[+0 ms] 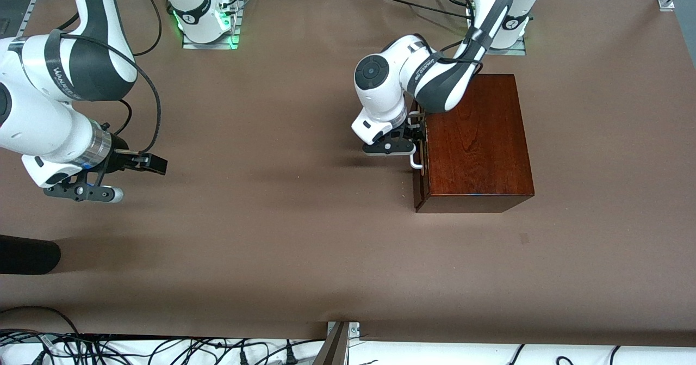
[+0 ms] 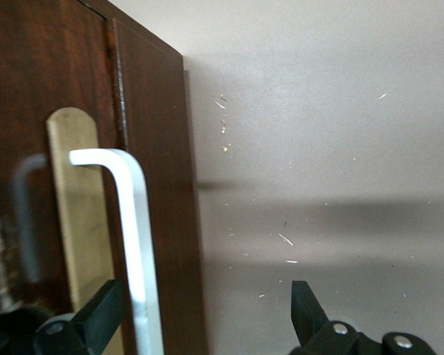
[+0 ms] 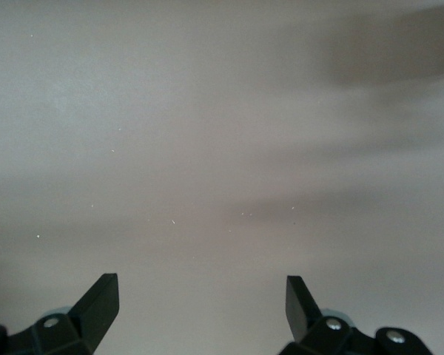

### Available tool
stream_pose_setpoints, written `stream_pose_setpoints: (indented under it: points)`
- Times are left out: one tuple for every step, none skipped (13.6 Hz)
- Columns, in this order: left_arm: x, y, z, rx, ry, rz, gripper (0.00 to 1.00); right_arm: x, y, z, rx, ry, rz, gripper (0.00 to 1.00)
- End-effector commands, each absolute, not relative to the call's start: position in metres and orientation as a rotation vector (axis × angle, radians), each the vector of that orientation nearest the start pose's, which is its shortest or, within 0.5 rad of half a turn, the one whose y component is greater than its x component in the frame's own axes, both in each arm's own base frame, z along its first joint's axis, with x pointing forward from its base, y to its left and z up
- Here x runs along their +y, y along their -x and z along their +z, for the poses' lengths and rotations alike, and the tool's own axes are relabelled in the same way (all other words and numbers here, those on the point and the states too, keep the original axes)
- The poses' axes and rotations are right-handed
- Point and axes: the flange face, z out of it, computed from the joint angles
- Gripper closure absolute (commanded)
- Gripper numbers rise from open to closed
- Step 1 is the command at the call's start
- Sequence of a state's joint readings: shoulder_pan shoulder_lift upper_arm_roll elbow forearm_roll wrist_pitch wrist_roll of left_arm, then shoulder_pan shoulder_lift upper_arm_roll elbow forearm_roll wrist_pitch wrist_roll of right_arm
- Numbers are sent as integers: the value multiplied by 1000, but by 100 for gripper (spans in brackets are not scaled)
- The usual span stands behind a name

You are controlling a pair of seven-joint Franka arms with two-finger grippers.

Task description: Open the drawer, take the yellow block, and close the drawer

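The left pincer point(image 1: 411, 131), spread around the handle point(image 2: 137, 244) at the box's point(image 1: 476, 136) nine o'clock face, prepares a pull; the right pincer point(image 1: 117, 177), spread, waits over bare counter point(image 1: 272, 218).

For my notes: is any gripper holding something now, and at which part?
Nothing is held. The left gripper is open around the drawer's white handle, not closed on it. The right gripper waits open over bare table.

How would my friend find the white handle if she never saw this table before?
Look for the big shiny dark-brown wooden box on the brown table, toward the left arm's end. On the side of the box that faces the middle of the table sits the closed drawer, with the left gripper open around its handle. The handle is a thin white bent bar, the only white piece on that dark wood.
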State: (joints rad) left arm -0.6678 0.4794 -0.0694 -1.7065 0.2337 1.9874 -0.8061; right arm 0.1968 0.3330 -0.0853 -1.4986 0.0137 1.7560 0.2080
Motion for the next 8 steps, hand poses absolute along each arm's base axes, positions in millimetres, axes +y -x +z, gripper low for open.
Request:
stream_pose_setpoints:
  points:
    - [-403,-484,308,47,2847,56,0,79,-646,480,178,3172,114,0]
    - [-402,-483,304,45,2844,64,0,77,-647,480,176,3170,112,0]
    - [-402,-481,299,42,2839,71,0,76,-647,480,176,3169,113,0]
    - [-402,-481,298,39,2839,71,0,75,-647,480,174,3169,113,0]
    - [-402,-481,298,36,2839,71,0,75,-647,480,169,3169,115,0]
    - [-403,-480,298,36,2839,70,0,74,-647,481,169,3169,115,0]
    - [-406,-480,301,36,2845,62,0,73,-646,482,167,3169,118,0]
    - [-411,-480,305,30,2855,51,0,72,-646,481,169,3170,127,0]
